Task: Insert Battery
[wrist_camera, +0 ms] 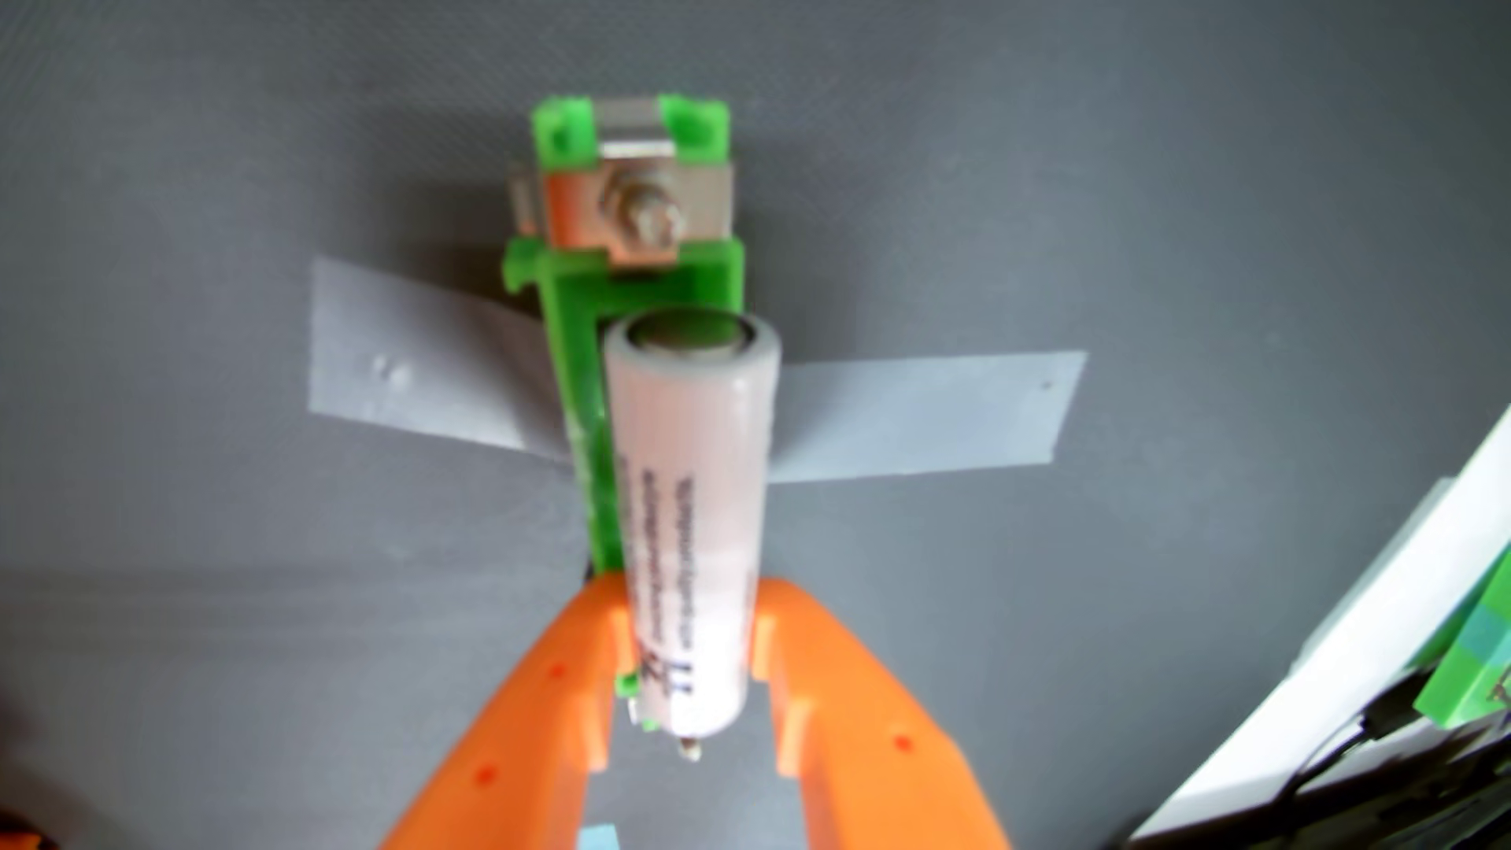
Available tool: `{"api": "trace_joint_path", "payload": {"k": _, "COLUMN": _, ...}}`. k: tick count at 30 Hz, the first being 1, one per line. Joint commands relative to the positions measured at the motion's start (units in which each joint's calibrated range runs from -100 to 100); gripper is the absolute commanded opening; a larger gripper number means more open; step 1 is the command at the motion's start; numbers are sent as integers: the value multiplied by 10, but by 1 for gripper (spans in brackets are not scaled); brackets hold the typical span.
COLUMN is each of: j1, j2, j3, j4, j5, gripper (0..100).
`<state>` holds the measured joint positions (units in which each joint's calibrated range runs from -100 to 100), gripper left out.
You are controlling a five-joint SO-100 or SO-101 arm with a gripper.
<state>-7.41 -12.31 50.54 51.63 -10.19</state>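
Grey matte counter point(245, 613) is filling the wrist view, with a strip of pale grey tape point(924, 417) lying across it and running under a bright green plastic battery holder point(585, 384). That long, narrow cradle is carrying a silver metal contact with a bolt point(642, 216) at its far end, and its near end is showing as a small green tab beside the orange finger on the view's left. A white cylindrical battery with dark printed lettering point(695, 523) is lying lengthwise over the holder, its flat metal end pointing toward the contact and stopping just short of it. Whether it is fully seated in the cradle cannot be told; the green wall is showing only along its left side.

An orange plastic end effector point(687, 662) is reaching in from the bottom edge, its two fingers point(564, 678) flanking the battery's near end with both pressed against its sides, so the grip looks closed. White and green objects point(1455, 654) are sitting blurred at the right edge.
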Motion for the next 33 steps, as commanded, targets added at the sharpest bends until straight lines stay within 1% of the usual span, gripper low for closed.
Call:
{"api": "trace_joint_path", "payload": {"k": 1, "j1": 7, "j2": -8, "j3": -18, "j4": -13, "j5": 1, "gripper": 1}}
{"api": "trace_joint_path", "payload": {"k": 33, "j1": 3, "j2": -8, "j3": -16, "j4": -7, "j5": 5, "gripper": 1}}
